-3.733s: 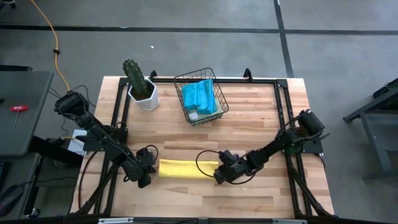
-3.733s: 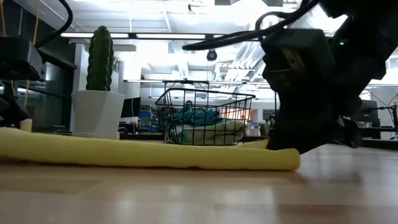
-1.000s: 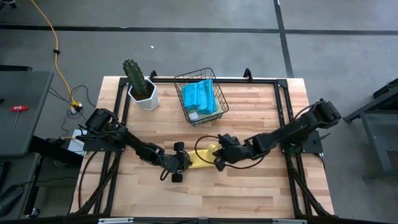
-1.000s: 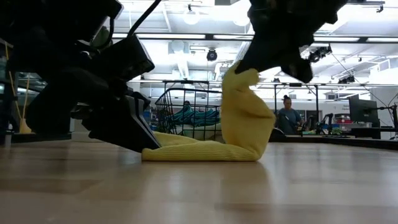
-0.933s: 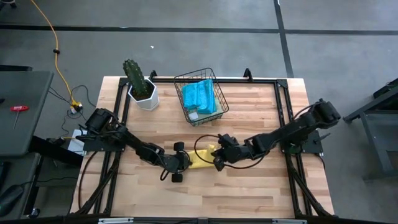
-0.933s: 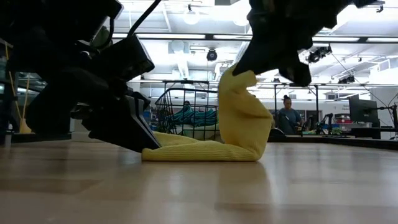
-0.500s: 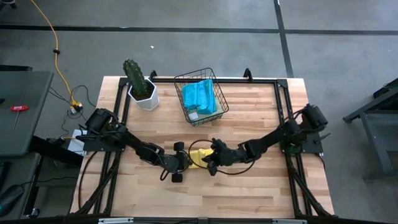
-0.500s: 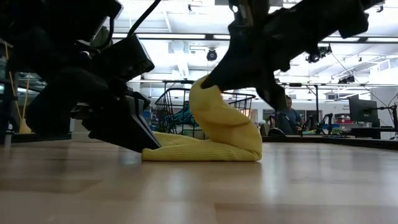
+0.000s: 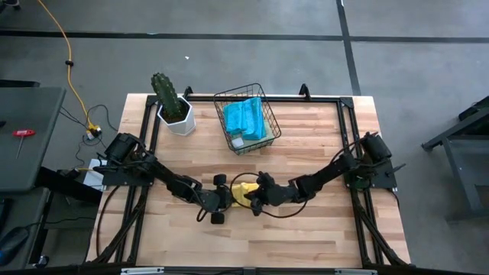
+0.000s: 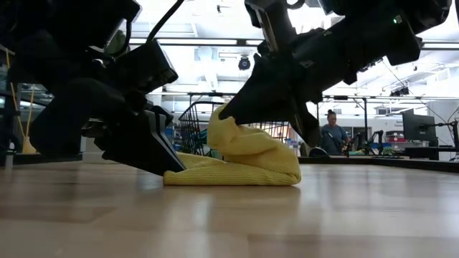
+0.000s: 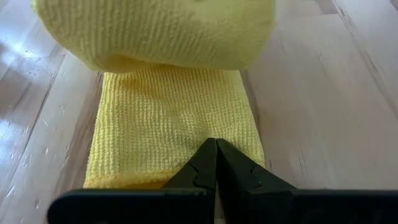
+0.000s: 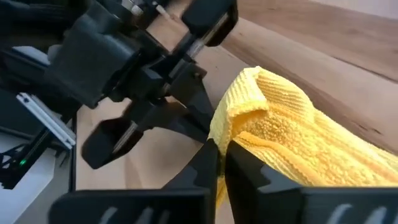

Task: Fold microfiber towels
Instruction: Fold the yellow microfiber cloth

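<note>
A yellow microfiber towel (image 9: 243,189), folded into a narrow strip, lies on the table's near middle. Its lower layer rests flat on the wood (image 10: 215,175), and its other end arches up and back over it (image 10: 247,147). My left gripper (image 9: 228,198) is shut, with its tips on the strip's left end (image 11: 216,158). My right gripper (image 9: 254,200) is shut on the raised end (image 12: 221,155), just above the lower layer and close to my left gripper. My left gripper presses its shut fingertips (image 11: 205,163) down on the strip's left end (image 11: 180,171). It slants down from the table's left, along the strip. That end lies flat on the table under the tips. My right gripper pinches the strip's lifted end (image 12: 242,118) between its two fingers. It reaches in from the table's right, slanting down. That end is held clear of the table (image 10: 221,115). The towel bends in a slack loop (image 10: 287,161) back to the layer on the table.
A black wire basket (image 9: 260,141) holding teal towels (image 9: 246,116) stands at the far middle. A potted cactus (image 9: 173,105) stands at the far left. Bare wood lies along the near edge and at the table's right.
My right gripper has gone toward the table's left and down, carrying the towel's lifted end over the lower layer toward my left gripper. The upright loop has dropped into a low fold. The end under my left gripper has stayed in place.
</note>
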Available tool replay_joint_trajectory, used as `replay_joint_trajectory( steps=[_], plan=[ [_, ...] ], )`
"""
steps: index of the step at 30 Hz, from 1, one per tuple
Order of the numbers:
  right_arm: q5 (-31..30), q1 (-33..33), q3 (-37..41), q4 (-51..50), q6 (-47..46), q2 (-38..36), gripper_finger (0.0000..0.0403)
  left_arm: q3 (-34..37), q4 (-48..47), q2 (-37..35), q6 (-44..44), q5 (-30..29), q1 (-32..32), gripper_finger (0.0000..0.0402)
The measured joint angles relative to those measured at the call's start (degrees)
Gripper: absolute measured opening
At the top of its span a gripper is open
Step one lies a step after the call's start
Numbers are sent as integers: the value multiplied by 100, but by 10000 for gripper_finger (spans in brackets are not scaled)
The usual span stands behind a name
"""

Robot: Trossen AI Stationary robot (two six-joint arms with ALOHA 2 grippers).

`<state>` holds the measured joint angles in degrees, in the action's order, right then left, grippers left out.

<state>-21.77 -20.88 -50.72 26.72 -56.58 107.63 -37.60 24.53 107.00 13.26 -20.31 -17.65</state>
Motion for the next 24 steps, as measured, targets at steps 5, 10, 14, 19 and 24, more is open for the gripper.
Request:
replay_joint_trajectory(
  steps=[5,10,14,19,24],
  plan=[
    [-27,2,0,380,250,7,58,0,2,0,0,-1,0,0],
    [-9,-1,-2,1069,861,5,145,0,0,0,0,1,0,0],
    [42,-14,-2,1538,1711,-2,200,0,2,0,0,-1,0,0],
    [71,-16,-3,1253,2603,-137,228,26,-319,-298,1,69,2,0],
    [21,-16,-4,831,3185,-168,222,22,-898,-953,4,121,1,0]
  ],
)
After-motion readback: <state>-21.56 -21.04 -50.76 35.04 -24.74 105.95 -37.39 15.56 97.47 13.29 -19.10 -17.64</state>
